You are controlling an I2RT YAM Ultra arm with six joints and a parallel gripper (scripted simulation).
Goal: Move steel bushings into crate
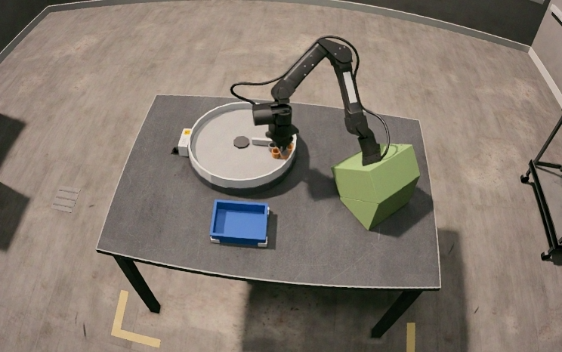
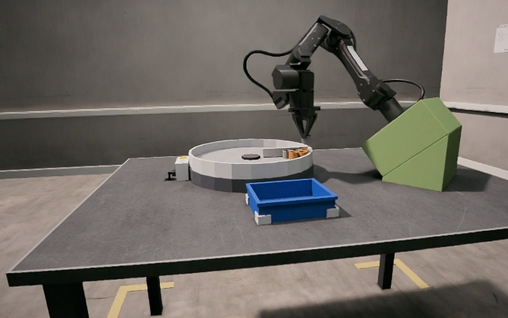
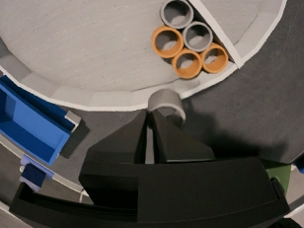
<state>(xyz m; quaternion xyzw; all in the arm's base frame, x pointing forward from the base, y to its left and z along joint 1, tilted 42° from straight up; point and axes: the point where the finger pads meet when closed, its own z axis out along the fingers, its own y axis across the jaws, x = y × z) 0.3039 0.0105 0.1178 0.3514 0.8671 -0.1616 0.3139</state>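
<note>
My gripper [image 1: 283, 146] [image 2: 305, 135] [image 3: 149, 114] is shut on the wall of a grey steel bushing [image 2: 306, 140] [image 3: 166, 99]. It holds the bushing above the right part of the turntable [image 1: 215, 153] [image 2: 247, 170] [image 3: 74, 48], near the rim. In the wrist view, a steel bushing [image 3: 163, 15] and another steel bushing [image 3: 198, 49] stand on the turntable against the divider, touching orange bushings [image 3: 154, 41] [image 3: 187, 76]. The blue crate [image 1: 240, 239] [image 2: 295, 212] [image 3: 37, 129] is in front of the turntable. No bushing shows inside it in the top view.
A white divider bar [image 1: 260, 141] [image 2: 272, 152] [image 3: 217, 33] lies on the turntable beside the bushings. A dark hub [image 1: 241, 142] [image 2: 250, 156] is at its centre. A white box [image 1: 183, 143] [image 2: 181, 168] adjoins its left rim. A green block [image 1: 373, 178] [image 2: 419, 149] surrounds the arm's base.
</note>
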